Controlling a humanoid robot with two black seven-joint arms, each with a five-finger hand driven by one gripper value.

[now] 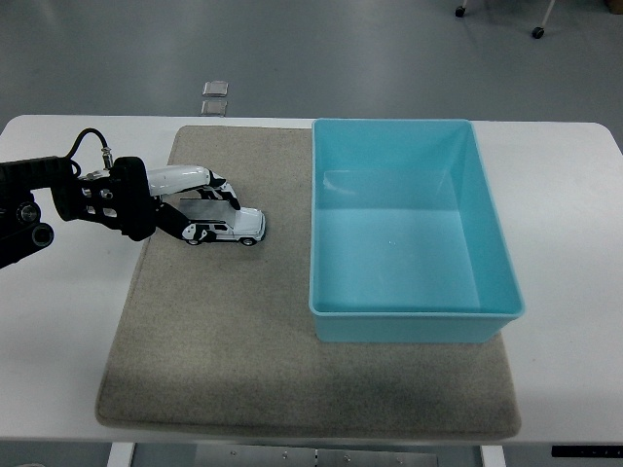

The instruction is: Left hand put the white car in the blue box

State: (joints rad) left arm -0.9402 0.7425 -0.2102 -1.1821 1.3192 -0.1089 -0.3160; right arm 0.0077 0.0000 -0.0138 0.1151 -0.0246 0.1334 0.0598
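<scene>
- We see the left hand (180, 206) reaching in from the left edge over the white table (58, 321), its black arm lying across the table's left part.
- The hand's fingers (216, 186) are curled around the white car (226, 226): the white upper fingers bend down over the car's roof and far side, and the dark thumb-side fingers press in at its near side, by the rear end.
- We judge the hand closed on the car, pinching it between upper fingers and thumb.
- The white car is a long limousine-like toy, pointing with its length roughly left to right. Its wheels look to be on or just above the mat; we cannot tell whether it is lifted.
- The car lies on the grey-brown mat (253, 360), in the mat's upper left part, near its far edge.
- The blue box (321, 233) stands on the right half of the mat, an open rectangular tub with nothing inside. Its right edge reaches out beyond the mat toward the table's right side.
- The car is apart from the box, to the left of the box's left wall, with a strip of bare mat between them.
- Beyond the table's far edge, on the grey floor, we see two small pale square plates (215, 96), one just behind the other.
- The right arm does not show.
</scene>
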